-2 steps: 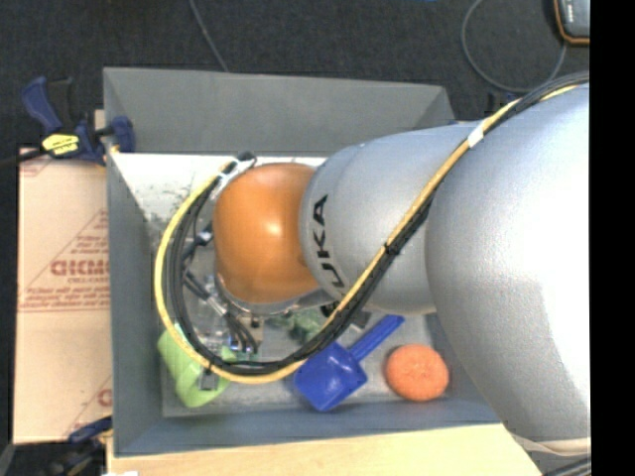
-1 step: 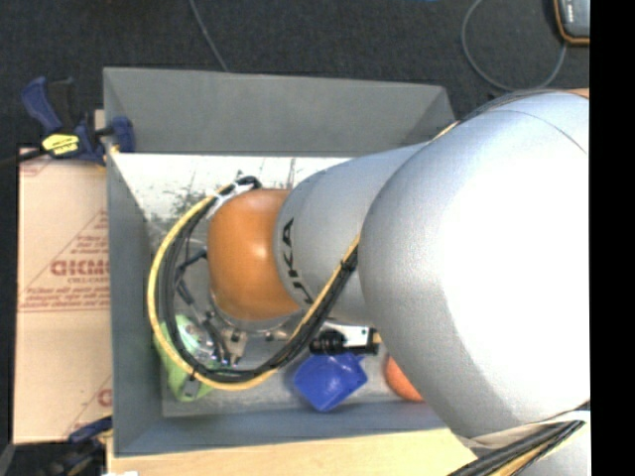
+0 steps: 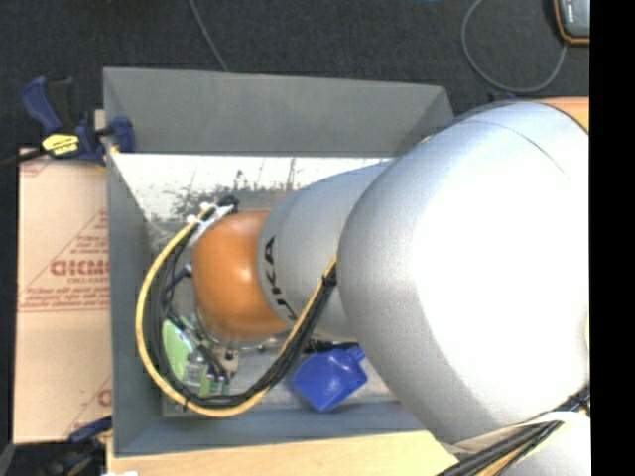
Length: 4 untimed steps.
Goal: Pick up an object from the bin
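Two loose things I could count in the bin [image 3: 125, 305]: one green piece [image 3: 179, 350] in the front-left corner and one blue scoop-shaped lump [image 3: 327, 378] by the front wall. My pincer [image 3: 212, 359] sat low under the orange wrist cover [image 3: 233, 276], the green piece just beside it on the view's left, the blue lump apart to its right, long axis slanting up to the right. Whether the pincer was released or clenched I could not tell; I judged green the nearer pick
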Motion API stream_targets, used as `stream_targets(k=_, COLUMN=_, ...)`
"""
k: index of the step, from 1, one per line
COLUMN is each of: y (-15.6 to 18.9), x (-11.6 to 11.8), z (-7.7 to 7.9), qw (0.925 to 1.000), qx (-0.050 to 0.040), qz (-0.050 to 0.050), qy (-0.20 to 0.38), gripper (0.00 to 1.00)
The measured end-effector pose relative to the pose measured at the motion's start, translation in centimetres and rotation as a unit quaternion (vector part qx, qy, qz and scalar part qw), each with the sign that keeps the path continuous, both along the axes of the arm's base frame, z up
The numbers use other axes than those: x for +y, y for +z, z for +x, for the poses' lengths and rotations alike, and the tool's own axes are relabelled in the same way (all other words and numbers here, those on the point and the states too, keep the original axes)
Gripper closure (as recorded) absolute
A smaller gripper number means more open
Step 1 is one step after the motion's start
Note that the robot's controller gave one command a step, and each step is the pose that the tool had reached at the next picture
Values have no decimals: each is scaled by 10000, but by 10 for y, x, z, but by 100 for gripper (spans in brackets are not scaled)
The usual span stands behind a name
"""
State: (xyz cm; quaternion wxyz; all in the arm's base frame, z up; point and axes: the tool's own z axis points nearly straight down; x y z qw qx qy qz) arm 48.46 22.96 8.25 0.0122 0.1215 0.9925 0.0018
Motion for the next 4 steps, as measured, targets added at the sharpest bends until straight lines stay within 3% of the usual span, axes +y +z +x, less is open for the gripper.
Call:
stream_targets(k=1, y=-1, x=6, z=14, qw=9642, qx=67, qz=132, qy=-2647, gripper=100)
stream_targets(k=2, y=-1, x=6, z=14, qw=9642, qx=65, qz=132, qy=-2648, gripper=100)
stream_targets(k=4, y=41, x=2, z=12, qw=9646, qx=89, qz=90, qy=-2635, gripper=100)
